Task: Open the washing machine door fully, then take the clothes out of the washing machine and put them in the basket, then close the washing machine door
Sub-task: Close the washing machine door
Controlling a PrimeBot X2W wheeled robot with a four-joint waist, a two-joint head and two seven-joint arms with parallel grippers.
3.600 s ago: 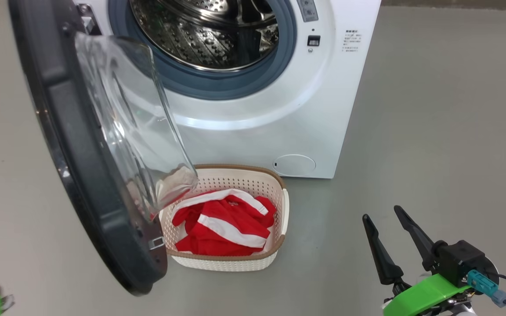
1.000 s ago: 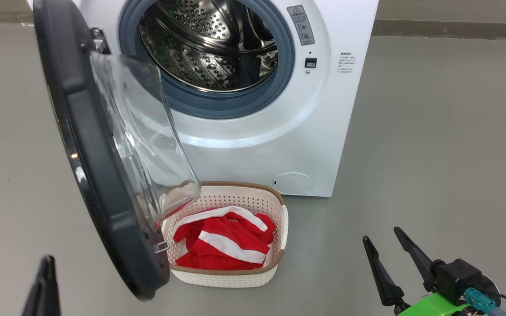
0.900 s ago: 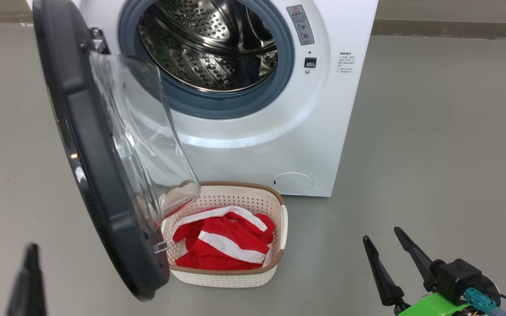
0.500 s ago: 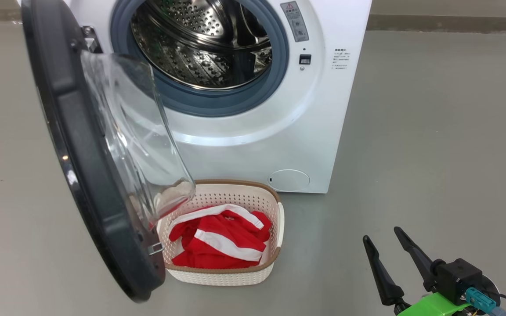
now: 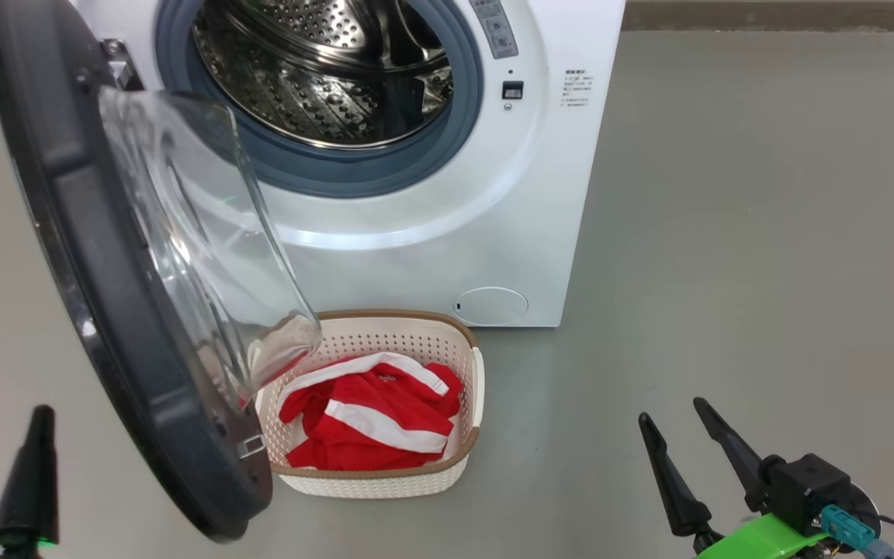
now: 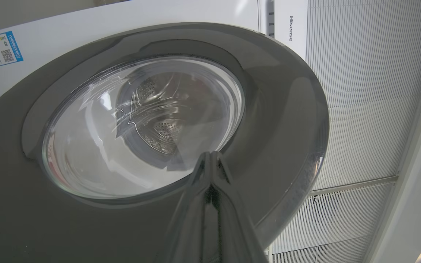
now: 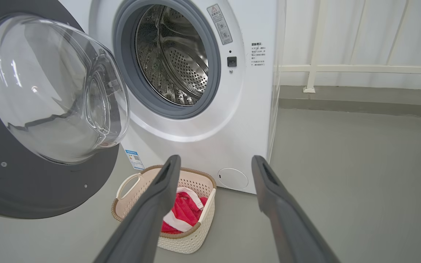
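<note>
The white washing machine (image 5: 509, 217) stands with its drum (image 5: 315, 85) showing bare steel. The washing machine door (image 5: 105, 326) hangs open to the left, its glass bowl bulging over the basket's left end. On the floor in front of the machine, the cream basket (image 5: 385, 483) holds the red and white clothes (image 5: 369, 423). My left gripper (image 5: 42, 415) is shut and empty at the lower left, outside the door. In the left wrist view its fingertips (image 6: 210, 157) point at the door's outer face (image 6: 276, 109). My right gripper (image 5: 670, 411) is open and empty, to the right of the basket (image 7: 192, 244).
Grey floor (image 5: 765, 233) stretches to the right of the machine. A white rail (image 7: 342, 68) and a pale wall run behind it. A round white flap (image 5: 491, 305) sits low on the machine's front, just behind the basket.
The camera has turned, so the whole scene sits further left. My shut left gripper has come down into the lower left corner. Door, basket, clothes and right gripper are unchanged.
</note>
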